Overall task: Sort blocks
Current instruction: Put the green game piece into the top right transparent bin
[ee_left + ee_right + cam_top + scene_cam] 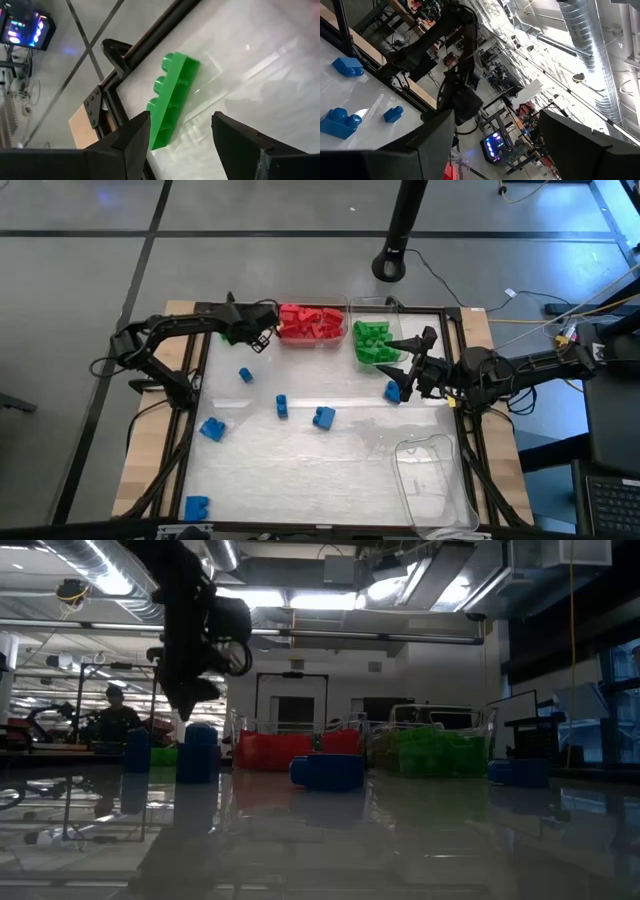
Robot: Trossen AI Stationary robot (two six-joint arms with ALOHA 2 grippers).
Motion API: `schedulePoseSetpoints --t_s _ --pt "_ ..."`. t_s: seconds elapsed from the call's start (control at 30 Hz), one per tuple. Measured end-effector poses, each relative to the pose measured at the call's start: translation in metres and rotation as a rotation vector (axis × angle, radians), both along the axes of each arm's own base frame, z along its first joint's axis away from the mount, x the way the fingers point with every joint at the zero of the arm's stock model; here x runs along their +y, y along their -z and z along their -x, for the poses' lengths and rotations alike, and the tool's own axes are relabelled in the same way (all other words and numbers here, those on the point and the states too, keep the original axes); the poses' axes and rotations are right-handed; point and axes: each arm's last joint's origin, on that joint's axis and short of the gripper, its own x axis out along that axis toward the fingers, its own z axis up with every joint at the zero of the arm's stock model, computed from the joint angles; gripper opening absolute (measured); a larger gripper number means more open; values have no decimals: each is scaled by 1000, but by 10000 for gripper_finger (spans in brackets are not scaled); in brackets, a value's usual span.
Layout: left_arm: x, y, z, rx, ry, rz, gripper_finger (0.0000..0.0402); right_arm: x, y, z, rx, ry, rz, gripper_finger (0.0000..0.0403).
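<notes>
Green block point(172, 100) btwn left hand point(180, 137) fingers

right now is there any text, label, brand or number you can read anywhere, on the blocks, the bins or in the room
None can be read.
Blocks, such as the green block by the left gripper: studs only, no lettering shows.
Red bin and green bin: no labels show.
Lit monitor on the floor: content too blurred to read.
</notes>
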Motion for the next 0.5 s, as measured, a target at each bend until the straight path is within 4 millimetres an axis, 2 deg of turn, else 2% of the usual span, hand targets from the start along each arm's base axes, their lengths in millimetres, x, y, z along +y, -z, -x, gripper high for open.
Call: schedulePoseSetpoints --t_s 0.2,0.5 --pt "-3 20 7 77 64 20 198 0 0 0 -5 0 0 289" --pt "7 42 21 133 35 39 198 0 -1 0 -10 0 0 289"
